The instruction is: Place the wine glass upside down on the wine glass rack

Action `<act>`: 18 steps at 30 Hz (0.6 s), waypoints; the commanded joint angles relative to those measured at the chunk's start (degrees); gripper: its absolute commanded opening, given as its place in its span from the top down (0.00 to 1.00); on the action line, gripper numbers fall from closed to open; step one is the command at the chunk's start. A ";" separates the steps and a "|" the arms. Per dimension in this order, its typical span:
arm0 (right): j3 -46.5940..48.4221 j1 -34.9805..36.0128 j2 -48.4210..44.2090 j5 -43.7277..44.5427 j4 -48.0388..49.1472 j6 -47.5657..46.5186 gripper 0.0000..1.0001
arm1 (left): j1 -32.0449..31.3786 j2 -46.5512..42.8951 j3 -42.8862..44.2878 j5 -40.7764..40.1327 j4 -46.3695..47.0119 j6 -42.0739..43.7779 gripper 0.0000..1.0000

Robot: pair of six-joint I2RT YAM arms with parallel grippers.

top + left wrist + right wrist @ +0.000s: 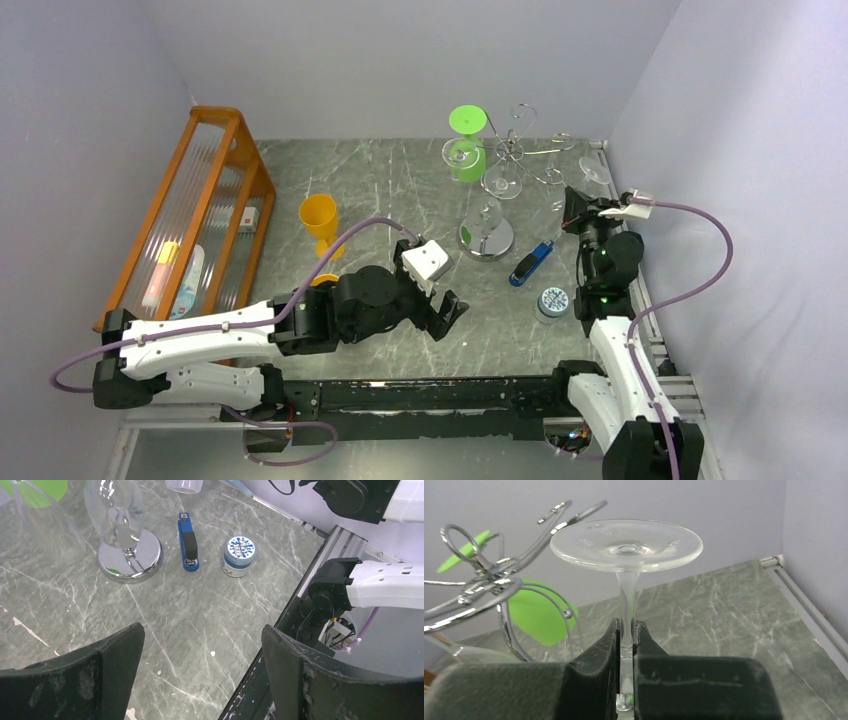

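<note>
A clear wine glass [626, 545] is held upside down, its round foot on top and its bowl hidden below the fingers. My right gripper [626, 625] is shut on its stem. In the top view this gripper [580, 208] stands just right of the wine glass rack [512, 150], with the glass foot [594, 176] beside the curled chrome arms [484, 575]. A green glass [466, 140] and clear glasses hang from the rack. My left gripper [446, 314] hovers high over the table's front middle, open, with nothing between its fingers [120, 645].
The rack's mirrored base [131, 555] stands mid-table. A blue stapler [530, 264] and a small round tin [552, 300] lie right of it. An orange cup [318, 218] and an orange slatted rack [200, 210] are at the left. A metal rail [640, 290] runs along the right edge.
</note>
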 commanded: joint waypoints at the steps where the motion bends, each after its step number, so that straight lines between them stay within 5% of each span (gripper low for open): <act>1: 2.52 -3.20 0.93 -11.10 9.27 3.66 1.00 | -0.01 0.17 2.30 -1.49 -3.30 0.04 0.09; 18: 6.62 -3.85 8.31 -27.34 11.08 -1.68 1.00 | -0.01 -0.11 1.58 -1.52 -2.04 1.97 0.08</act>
